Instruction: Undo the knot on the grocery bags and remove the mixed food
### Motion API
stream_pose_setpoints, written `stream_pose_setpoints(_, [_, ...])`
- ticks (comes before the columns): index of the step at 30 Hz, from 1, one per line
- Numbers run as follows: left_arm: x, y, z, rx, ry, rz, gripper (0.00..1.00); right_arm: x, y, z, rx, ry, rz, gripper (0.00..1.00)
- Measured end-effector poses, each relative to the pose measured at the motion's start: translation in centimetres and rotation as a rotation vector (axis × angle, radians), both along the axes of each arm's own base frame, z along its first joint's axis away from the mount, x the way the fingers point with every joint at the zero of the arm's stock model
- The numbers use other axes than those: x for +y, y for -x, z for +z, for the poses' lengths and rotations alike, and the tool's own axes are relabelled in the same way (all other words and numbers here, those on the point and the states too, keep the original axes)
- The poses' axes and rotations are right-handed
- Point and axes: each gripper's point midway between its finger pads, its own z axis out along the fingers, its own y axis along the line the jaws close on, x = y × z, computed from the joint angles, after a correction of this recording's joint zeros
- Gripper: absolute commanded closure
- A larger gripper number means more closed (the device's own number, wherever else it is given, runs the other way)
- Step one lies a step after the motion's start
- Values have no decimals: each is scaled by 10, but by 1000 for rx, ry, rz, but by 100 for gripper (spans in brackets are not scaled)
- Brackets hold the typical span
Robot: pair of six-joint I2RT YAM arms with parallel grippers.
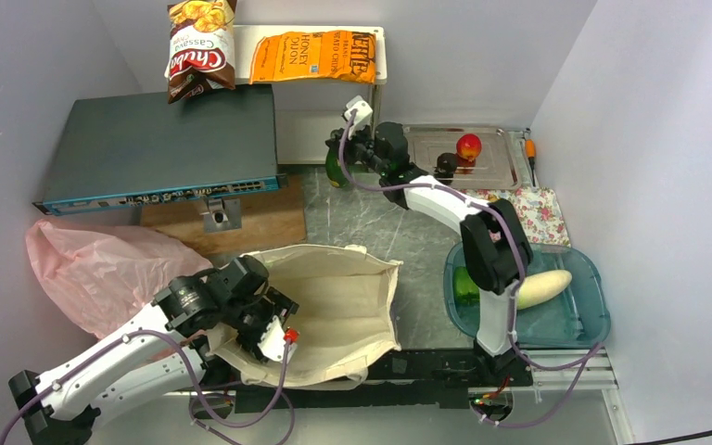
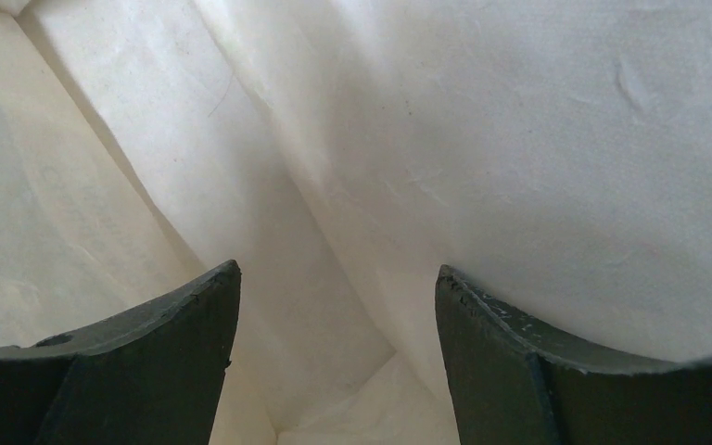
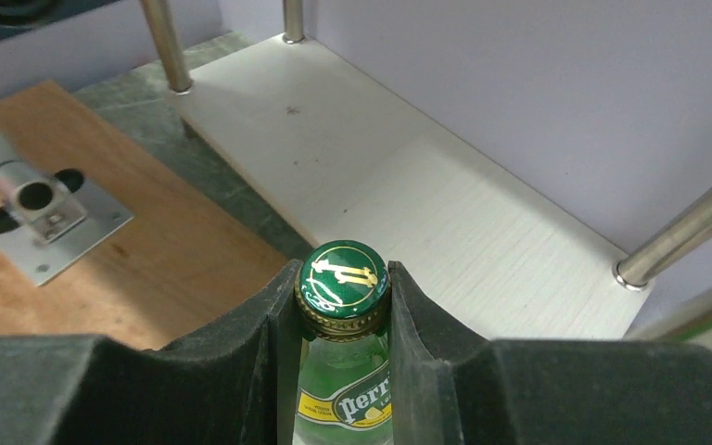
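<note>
My left gripper is open inside the mouth of the beige canvas tote. In the left wrist view only cream cloth shows between its fingers. The pink plastic bag lies crumpled to the left, and its knot is hidden. My right gripper is shut on the neck of the green bottle, held upright beside the white shelf at the back. Two chip bags, a red fruit, a white radish and a green pepper lie outside the bags.
A dark flat box stands at the back left, with a wooden board in front of it. The fruit sits on a metal tray. A teal tub holds the radish and pepper. A floral cloth lies between them.
</note>
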Motion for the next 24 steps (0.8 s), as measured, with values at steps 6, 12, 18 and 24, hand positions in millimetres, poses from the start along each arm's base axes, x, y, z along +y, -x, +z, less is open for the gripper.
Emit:
stream_pose_setpoints(6, [5,2,0,24,-11,56,22,13,-43,-10,-62,-25,-27,100])
stream_pose_setpoints(12, [10,4,-2,43,-29,94,22,17,-77,14,-153,-76,-62,100])
stream_pose_setpoints(18, [10,3,-3,55,-39,112,23,20,-101,39,-229,-118,-77,100])
stream_pose_setpoints(24, [10,2,-2,63,-50,124,23,22,-117,23,-230,-114,-76,100])
